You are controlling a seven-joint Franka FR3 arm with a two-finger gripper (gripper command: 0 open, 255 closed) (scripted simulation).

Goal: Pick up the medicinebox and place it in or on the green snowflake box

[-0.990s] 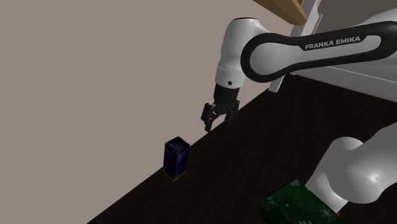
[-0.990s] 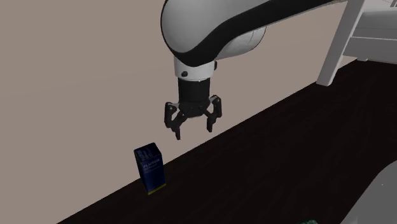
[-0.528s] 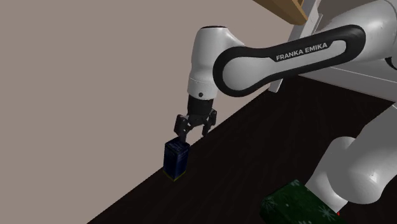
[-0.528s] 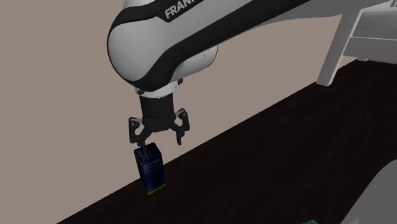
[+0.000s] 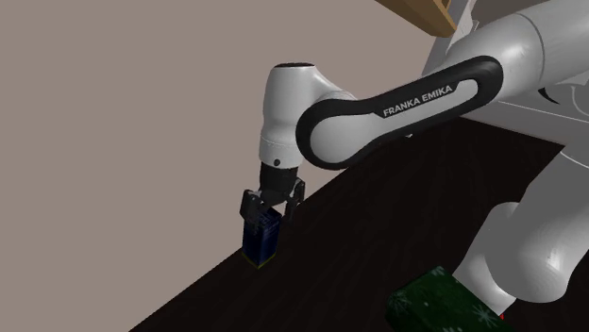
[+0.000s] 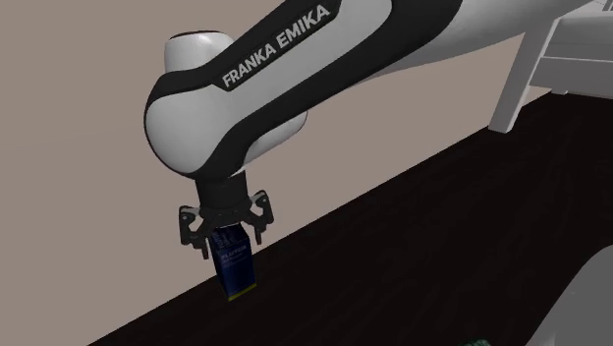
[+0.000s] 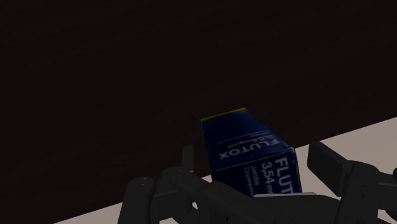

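The medicine box [image 5: 260, 242] is a dark blue carton with white lettering and a yellow base strip. It stands upright near the edge of the dark table [image 5: 378, 236]. My gripper [image 5: 267, 209] is open and has come down over the box's top. In the second exterior view its fingers [image 6: 189, 239] stand spread on either side of the medicine box [image 6: 234, 267], apart from it. The wrist view has the medicine box [image 7: 248, 153] between the gripper [image 7: 257, 167] fingers. The green snowflake box [image 5: 442, 306] lies at the shoulder view's lower right, partly in front of the arm's base.
The table edge runs diagonally just beside the medicine box, with plain beige floor [image 5: 113, 141] beyond it. White furniture legs [image 6: 526, 69] stand at the table's far end. The arm's white base link [image 5: 529, 245] bulks at the shoulder view's right.
The gripper has moved from above the table towards the table edge and down, from beside the medicine box to straddling its top. The box has not moved.
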